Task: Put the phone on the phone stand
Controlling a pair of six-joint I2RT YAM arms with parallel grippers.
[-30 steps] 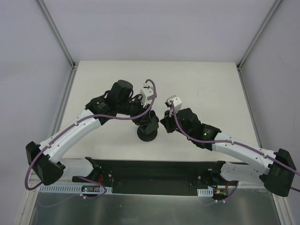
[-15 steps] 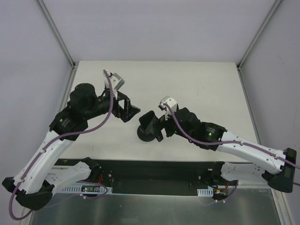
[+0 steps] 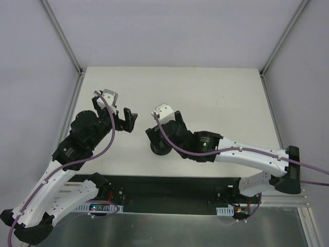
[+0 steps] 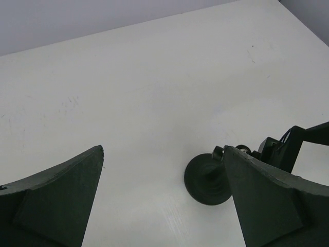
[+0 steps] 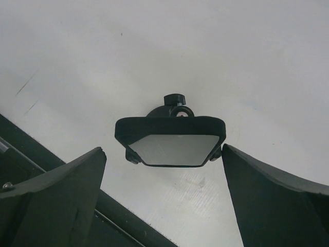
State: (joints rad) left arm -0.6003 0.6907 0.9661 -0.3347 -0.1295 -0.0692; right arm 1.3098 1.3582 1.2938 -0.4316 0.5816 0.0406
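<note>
- The phone (image 5: 172, 148) sits on the stand (image 4: 207, 182), between the right gripper (image 5: 162, 150) fingers, spread wide, not touching.
- The left gripper (image 4: 163, 150) is wide, empty, aside.
- Placement looks done; next, close the right gripper on the phone.

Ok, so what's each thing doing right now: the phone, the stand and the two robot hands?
phone: sitting on top of the phone stand, nothing gripping it.
phone stand: upright on the table, holding the phone.
left hand: open, empty, off to the side of the stand.
right hand: open, a finger on either side of the phone, not touching it.
</note>
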